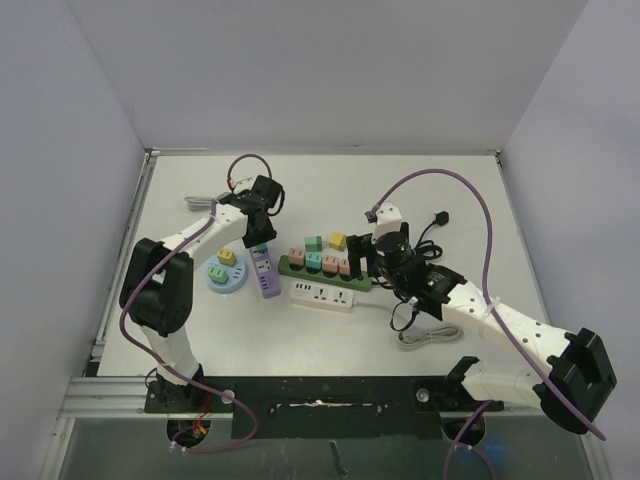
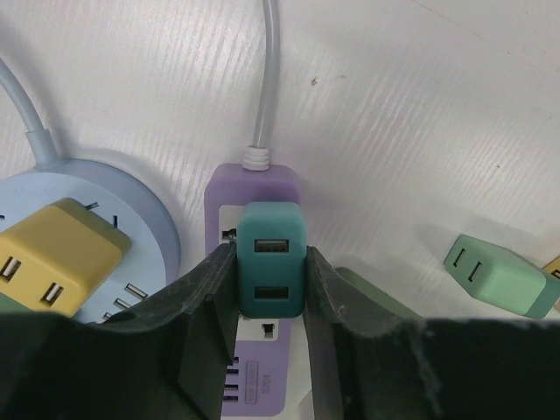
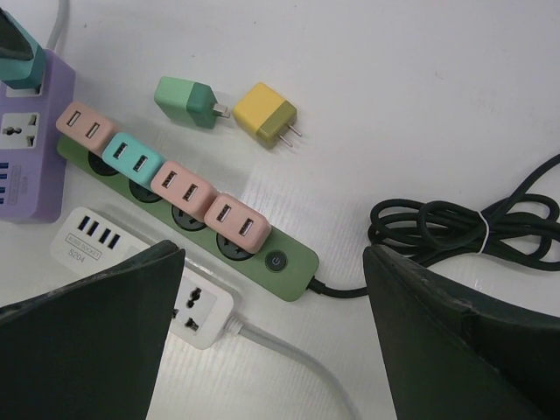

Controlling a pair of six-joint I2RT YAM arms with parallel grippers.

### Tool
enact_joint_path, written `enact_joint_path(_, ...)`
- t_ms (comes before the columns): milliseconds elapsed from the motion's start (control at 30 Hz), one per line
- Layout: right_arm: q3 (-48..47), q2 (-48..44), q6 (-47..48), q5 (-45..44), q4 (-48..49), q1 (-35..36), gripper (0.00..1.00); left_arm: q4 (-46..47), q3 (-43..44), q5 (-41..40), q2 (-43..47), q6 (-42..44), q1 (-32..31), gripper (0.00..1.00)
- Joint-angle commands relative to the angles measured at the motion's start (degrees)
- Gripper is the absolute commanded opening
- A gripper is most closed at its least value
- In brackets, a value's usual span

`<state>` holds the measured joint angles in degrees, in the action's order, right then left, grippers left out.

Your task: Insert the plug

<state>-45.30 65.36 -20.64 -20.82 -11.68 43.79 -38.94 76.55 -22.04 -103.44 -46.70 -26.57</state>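
Observation:
My left gripper is shut on a dark teal USB plug, its fingers pressed on both sides. The plug stands upright on the far end of the purple power strip, which also shows in the top view. Whether its prongs are fully seated is hidden. The plug also shows at the top left of the right wrist view. My right gripper is open and empty, hovering over the switch end of the green strip and the white strip.
The green strip holds several pink and teal plugs. A loose green plug and yellow plug lie behind it. A round blue hub carries a yellow plug. A black cable bundle lies to the right.

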Motion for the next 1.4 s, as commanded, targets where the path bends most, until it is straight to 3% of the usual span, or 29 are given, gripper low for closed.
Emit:
enact_joint_path(0,-0.8,0.6,-1.0,-0.1,1.2,-0.6,0.86,-3.4,2.2,-0.1,-1.4,1.4,-0.9,0.09)
enact_joint_path(367,-4.4,3.6,-2.1,1.3,-0.7,-2.1,0.86,-3.0,-2.3,-2.5,-8.2,-1.7,-2.7,0.05)
enact_joint_path(667,-9.6,7.6,-3.5,4.0,-3.1,-4.7,0.85,3.8,-12.9,-0.2,-5.8,-5.8,-3.5,0.01)
enact_joint_path(867,-15.1,10.9,-4.7,5.5,-8.8,-6.8,0.85,-0.7,-8.2,3.0,-7.8,-3.1,-1.4,0.00)
enact_joint_path(1000,-18.0,13.4,-5.1,6.1,-12.3,-7.4,0.85,-2.2,-6.0,11.2,-8.3,1.2,2.8,0.00)
enact_joint_path(1167,-20.9,17.4,-5.1,6.4,-15.8,-8.1,0.85,-9.7,-0.6,9.0,-10.6,6.1,3.2,0.00)
enact_joint_path(1367,-26.5,23.5,-7.5,10.3,-19.3,-10.3,0.84,-10.9,5.0,8.5,-6.5,6.4,3.5,0.30)
